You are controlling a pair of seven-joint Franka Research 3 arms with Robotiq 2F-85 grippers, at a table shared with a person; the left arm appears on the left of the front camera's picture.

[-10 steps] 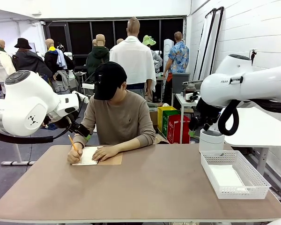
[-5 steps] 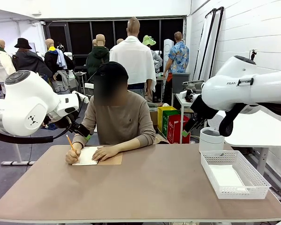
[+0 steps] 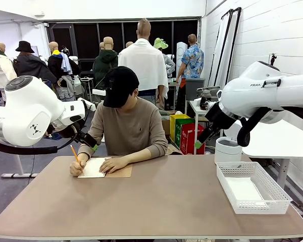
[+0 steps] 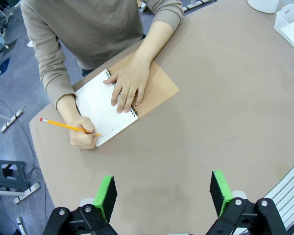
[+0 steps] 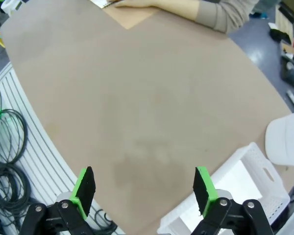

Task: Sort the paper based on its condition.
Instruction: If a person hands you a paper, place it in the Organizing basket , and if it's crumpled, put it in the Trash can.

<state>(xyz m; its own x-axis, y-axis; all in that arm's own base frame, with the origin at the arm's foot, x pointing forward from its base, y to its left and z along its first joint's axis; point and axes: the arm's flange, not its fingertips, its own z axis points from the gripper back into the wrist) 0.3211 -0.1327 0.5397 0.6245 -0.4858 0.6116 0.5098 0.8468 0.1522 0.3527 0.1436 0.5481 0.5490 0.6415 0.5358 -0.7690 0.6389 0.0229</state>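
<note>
A person at the far side writes with a pencil [image 3: 77,153] on the open white page [image 3: 93,168] of a spiral notebook with a tan cover [image 3: 120,172], one hand flat on it. In the left wrist view the page [image 4: 100,105] lies far below my open left gripper [image 4: 161,192]. A loose white sheet of paper [image 3: 245,190] lies flat in the mesh basket [image 3: 252,176]. In the front view my left gripper [image 3: 92,144] hangs beside the person's arm. My right gripper [image 3: 198,142] hovers high left of the basket, open in its wrist view [image 5: 144,188].
A white round bin [image 3: 227,150] stands behind the basket at the table's far right. The brown table [image 3: 166,201] is bare across its middle and front. In the right wrist view the basket [image 5: 257,169] and bin [image 5: 286,137] sit at the right edge.
My right arm has swung its gripper a little down and left. The person's pencil hand has shifted slightly left on the page. My left arm has held still.
</note>
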